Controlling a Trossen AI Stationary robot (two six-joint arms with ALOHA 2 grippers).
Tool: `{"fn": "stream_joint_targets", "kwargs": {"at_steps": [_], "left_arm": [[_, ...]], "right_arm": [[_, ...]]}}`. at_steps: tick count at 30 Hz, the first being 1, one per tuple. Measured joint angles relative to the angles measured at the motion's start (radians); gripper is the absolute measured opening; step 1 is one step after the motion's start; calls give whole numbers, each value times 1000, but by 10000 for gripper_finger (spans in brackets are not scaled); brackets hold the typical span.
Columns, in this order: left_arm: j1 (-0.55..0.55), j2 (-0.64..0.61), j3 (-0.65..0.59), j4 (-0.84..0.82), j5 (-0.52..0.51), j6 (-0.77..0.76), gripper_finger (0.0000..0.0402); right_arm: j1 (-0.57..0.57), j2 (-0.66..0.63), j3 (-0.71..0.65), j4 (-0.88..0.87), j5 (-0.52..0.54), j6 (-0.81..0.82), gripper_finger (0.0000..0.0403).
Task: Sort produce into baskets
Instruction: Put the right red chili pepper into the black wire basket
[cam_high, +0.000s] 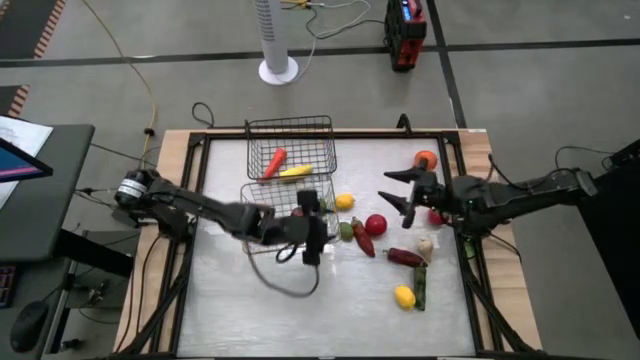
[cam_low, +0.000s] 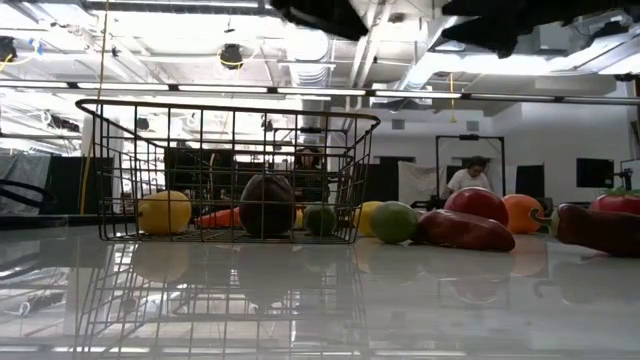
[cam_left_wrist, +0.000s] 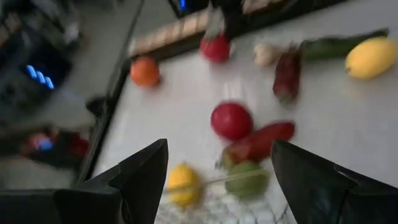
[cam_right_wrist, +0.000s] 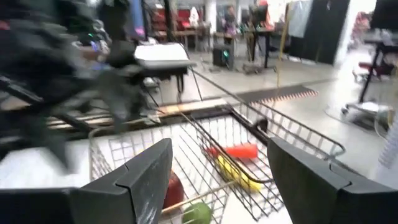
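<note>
Two wire baskets stand on the table. The far one (cam_high: 291, 150) holds a carrot (cam_high: 274, 161) and a yellow piece (cam_high: 296, 171). The near one (cam_high: 262, 222) lies under my left arm; in the low view a basket (cam_low: 230, 170) holds a lemon (cam_low: 165, 212) and a dark piece (cam_low: 267, 205). My left gripper (cam_high: 322, 228) is open and empty above the near basket's right rim. My right gripper (cam_high: 388, 192) is open and empty above the table, right of a lemon (cam_high: 344, 201). A red apple (cam_high: 375, 224), a green lime (cam_high: 346, 231) and a red pepper (cam_high: 362, 241) lie between the grippers.
More produce lies right of centre: an orange (cam_high: 426, 160), a dark chili (cam_high: 404, 257), a white piece (cam_high: 424, 244), a yellow lemon (cam_high: 404, 296), a long green piece (cam_high: 420, 285). Bare table shows at the near left (cam_high: 240, 310). A person (cam_low: 468, 178) shows in the room behind.
</note>
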Motion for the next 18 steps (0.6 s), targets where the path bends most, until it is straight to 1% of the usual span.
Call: {"fn": "stream_joint_targets", "kwargs": {"at_steps": [2, 5, 7, 9, 11, 13, 18], "left_arm": [[-36, -1, -53, 124, 5, 41, 272], [-74, -3, -177, 308, 26, 104, 272], [-89, -11, -249, 415, 13, 127, 272], [-106, -47, -306, 475, -15, 148, 272], [-122, -104, -344, 524, -45, 184, 272], [-134, -186, -377, 534, -86, 231, 272], [-130, -452, -469, 575, -98, 328, 272]], "right_arm": [[-26, 30, 38, -61, -1, 35, 292], [-54, 78, 79, -128, -3, 71, 292], [-61, 105, 94, -160, -4, 79, 292], [-60, 127, 115, -193, -16, 89, 292], [-60, 148, 130, -246, -22, 107, 292], [-58, 177, 144, -282, -23, 144, 292], [-30, 296, 146, -375, -25, 235, 298]]}}
